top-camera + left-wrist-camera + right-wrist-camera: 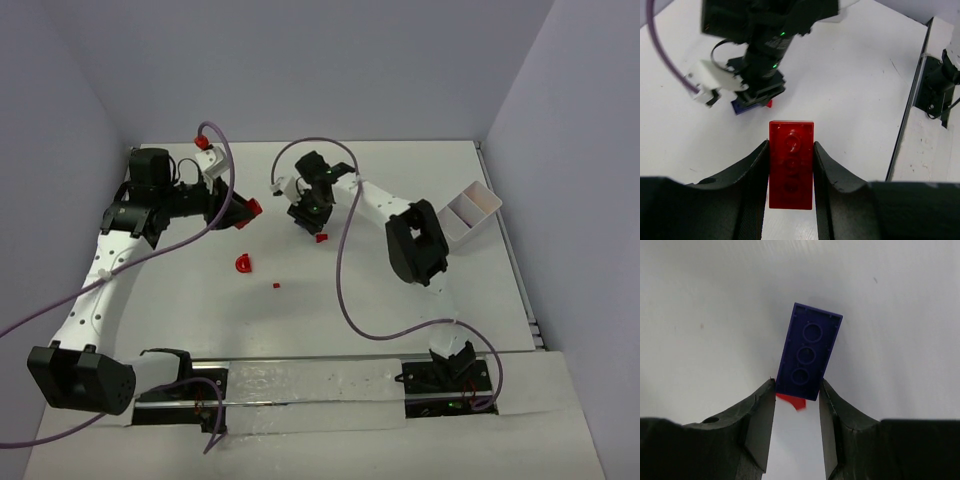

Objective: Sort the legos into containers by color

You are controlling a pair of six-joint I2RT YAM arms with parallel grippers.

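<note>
Right wrist: your right gripper clamps the purple lego, long axis toward 1 o'clock, containers at its 3 o'clock overhead; left gripper clamps the red lego.

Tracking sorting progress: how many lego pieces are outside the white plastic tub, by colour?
Red plastic lego pieces: 4 (flat red plate in the left tool, red piece by the right tool, curved red piece, tiny red piece)
Purple plastic lego pieces: 1 (flat purple plate in the right tool)
Total: 5
</note>
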